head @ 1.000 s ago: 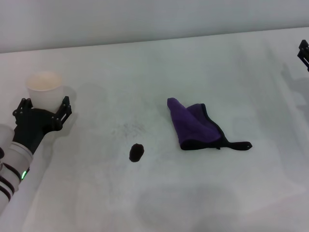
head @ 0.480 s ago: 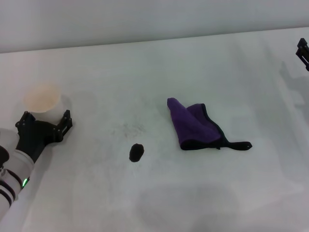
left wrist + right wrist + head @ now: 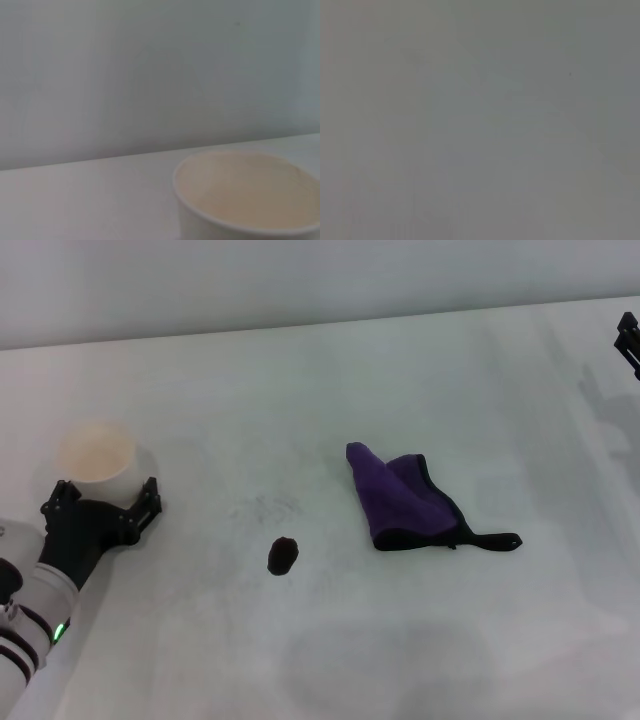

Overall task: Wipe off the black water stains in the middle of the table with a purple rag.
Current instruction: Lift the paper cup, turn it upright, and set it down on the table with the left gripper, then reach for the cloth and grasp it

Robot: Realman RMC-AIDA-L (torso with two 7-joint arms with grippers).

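Note:
The purple rag [image 3: 405, 502] lies crumpled right of the middle of the table [image 3: 330, 380], its black loop tab pointing right. The black water stain [image 3: 282, 555] is a small dark blob left of the rag and a little nearer to me. My left gripper [image 3: 103, 498] is at the table's left side, its fingers on both sides of a white paper cup [image 3: 97, 456] that stands upright. The cup's rim shows at the lower right of the left wrist view [image 3: 247, 195]. Only a bit of my right gripper [image 3: 628, 340] shows at the far right edge, well away from the rag.
A faint grey speckled smudge [image 3: 268, 506] lies just beyond the stain. The table's far edge meets a pale wall [image 3: 300, 280]. The right wrist view shows only plain grey.
My left gripper and the cup have moved together toward me and slightly right. The rag, the stain and the right arm have not moved.

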